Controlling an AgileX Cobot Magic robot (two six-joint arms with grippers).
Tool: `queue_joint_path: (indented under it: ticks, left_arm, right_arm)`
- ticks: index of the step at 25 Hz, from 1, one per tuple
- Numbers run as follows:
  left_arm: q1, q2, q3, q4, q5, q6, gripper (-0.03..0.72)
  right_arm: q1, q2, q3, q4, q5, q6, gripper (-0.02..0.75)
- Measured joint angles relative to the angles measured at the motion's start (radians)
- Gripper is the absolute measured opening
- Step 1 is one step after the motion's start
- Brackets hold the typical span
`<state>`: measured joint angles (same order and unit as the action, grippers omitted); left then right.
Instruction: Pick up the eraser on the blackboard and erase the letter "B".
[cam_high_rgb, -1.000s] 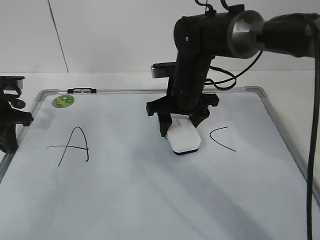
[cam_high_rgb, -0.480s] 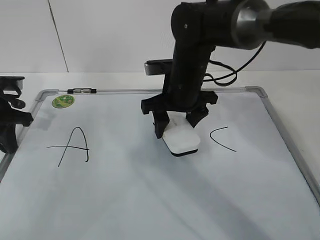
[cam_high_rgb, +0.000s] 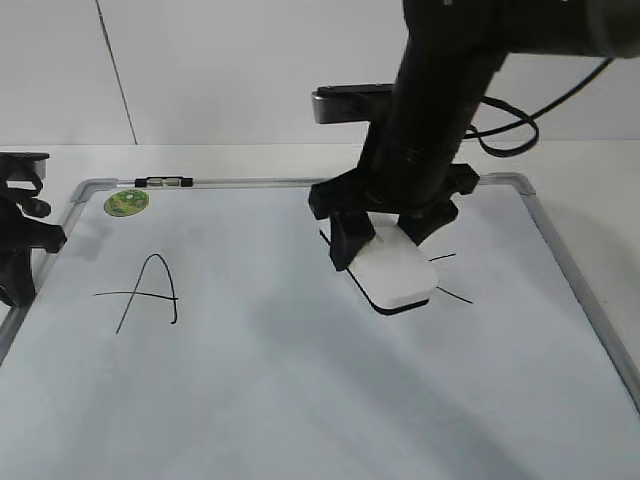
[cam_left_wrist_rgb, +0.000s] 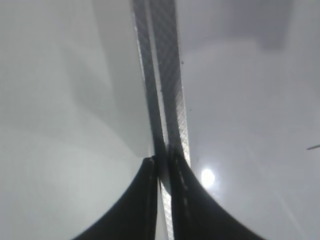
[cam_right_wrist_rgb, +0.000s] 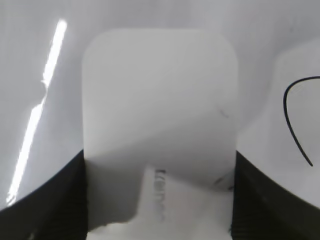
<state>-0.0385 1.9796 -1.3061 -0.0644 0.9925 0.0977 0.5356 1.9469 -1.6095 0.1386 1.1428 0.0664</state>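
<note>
My right gripper (cam_high_rgb: 390, 240) is shut on the eraser (cam_high_rgb: 397, 272), a white rounded block with a dark underside. It holds the eraser over the middle right of the blackboard (cam_high_rgb: 300, 183). In the right wrist view the eraser (cam_right_wrist_rgb: 160, 115) fills the space between the jaws (cam_right_wrist_rgb: 160, 200). I see no letter "B" on the board. The black "A" (cam_high_rgb: 150, 292) is at the left. The curved "C" (cam_right_wrist_rgb: 295, 125) lies just right of the eraser and is partly hidden behind it in the exterior view. I cannot tell whether the eraser touches the board.
My left gripper (cam_high_rgb: 15, 240) rests shut at the board's left edge, its jaws (cam_left_wrist_rgb: 162, 162) over the grey frame (cam_left_wrist_rgb: 172, 90). A green sticker (cam_high_rgb: 126, 203) and a small marker (cam_high_rgb: 163, 182) sit at the board's far left corner.
My right arm has moved to the right and nearer the camera with the eraser, which now covers part of the "C". The left arm has not moved.
</note>
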Motion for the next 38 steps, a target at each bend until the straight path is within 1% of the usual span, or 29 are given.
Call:
queue_joint_path:
  ticks: [3, 5, 8, 14, 21, 25, 28, 33, 38]
  left_arm:
    - [0.0, 0.0, 0.0, 0.0, 0.0, 0.0, 0.021]
    - [0.0, 0.0, 0.0, 0.0, 0.0, 0.0, 0.021]
    - [0.0, 0.0, 0.0, 0.0, 0.0, 0.0, 0.021]
    - [0.0, 0.0, 0.0, 0.0, 0.001, 0.0, 0.021]
    - [0.0, 0.0, 0.0, 0.0, 0.001, 0.0, 0.021]
    - [0.0, 0.0, 0.0, 0.0, 0.001, 0.0, 0.021]
    - [0.0, 0.0, 0.0, 0.0, 0.001, 0.0, 0.021]
    - [0.0, 0.0, 0.0, 0.0, 0.001, 0.0, 0.021]
    - [0.0, 0.0, 0.0, -0.002, 0.001, 0.0, 0.021]
  right_arm:
    - [0.002, -0.089, 0.171, 0.002, -0.139, -0.008, 0.519]
    - [0.004, -0.113, 0.249, 0.003, -0.212, -0.015, 0.519]
    - [0.004, -0.113, 0.302, 0.005, -0.259, -0.045, 0.519]
    - [0.004, -0.067, 0.308, 0.014, -0.355, -0.075, 0.519]
    - [0.004, 0.008, 0.308, 0.019, -0.37, -0.086, 0.519]
    - [0.004, 0.008, 0.308, 0.006, -0.37, -0.086, 0.519]
    - [0.004, 0.008, 0.308, -0.036, -0.37, -0.048, 0.519]
    - [0.006, 0.008, 0.308, -0.139, -0.362, 0.038, 0.519]
    - [0.006, 0.008, 0.308, -0.177, -0.358, 0.077, 0.519]
